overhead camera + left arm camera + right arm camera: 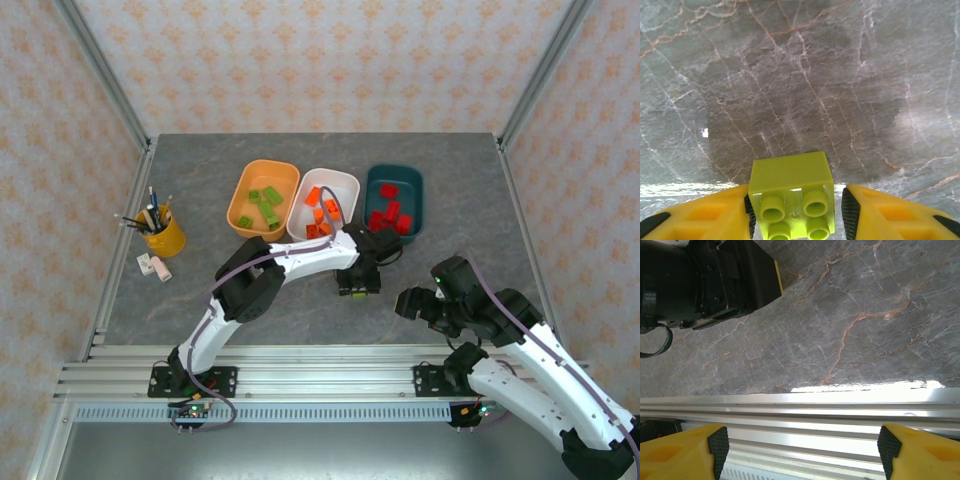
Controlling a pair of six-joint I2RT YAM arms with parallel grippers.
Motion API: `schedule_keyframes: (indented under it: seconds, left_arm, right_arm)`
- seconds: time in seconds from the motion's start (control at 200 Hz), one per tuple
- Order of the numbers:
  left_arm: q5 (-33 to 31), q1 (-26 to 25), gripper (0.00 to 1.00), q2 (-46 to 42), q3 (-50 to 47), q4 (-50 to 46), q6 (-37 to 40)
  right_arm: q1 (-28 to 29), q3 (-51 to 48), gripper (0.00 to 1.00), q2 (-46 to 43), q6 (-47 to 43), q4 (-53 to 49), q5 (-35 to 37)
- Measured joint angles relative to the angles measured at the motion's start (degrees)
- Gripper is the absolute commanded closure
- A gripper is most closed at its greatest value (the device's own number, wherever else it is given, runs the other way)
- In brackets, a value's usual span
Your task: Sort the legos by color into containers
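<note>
A lime green lego (790,175) lies between the yellow fingers of my left gripper (796,210), studs facing the camera. The left pad (749,212) touches it; a thin gap shows before the right pad (849,212). From above, that gripper (357,287) is low over the table in front of the white tub (345,180). The orange tub (240,200) holds green legos (264,203), the white one orange legos (320,212), the teal tub (415,190) red legos (388,215). My right gripper (415,300) stands open and empty (799,447) over the table just behind the near rail.
A yellow pencil cup (163,238) and two small white items (153,265) sit at the left. Aluminium rails (320,365) run along the near table edge. The left arm's black wrist (705,280) is up and to the left of my right gripper.
</note>
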Motion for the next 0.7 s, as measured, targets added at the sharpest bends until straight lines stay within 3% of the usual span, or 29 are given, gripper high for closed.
schedule_keyframes:
  seconds: [0.23,0.701]
  left_arm:
    - [-0.6,0.0,0.67,0.5,0.8,-0.7,0.3]
    - [-3.5,1.4,0.70,-2.9,1.1,-4.5,2.3]
  right_arm:
    - [0.0,0.0,0.21,0.0,0.0,0.1,0.0]
    - [0.0,0.0,0.21,2.2,-0.1,5.2,-2.1]
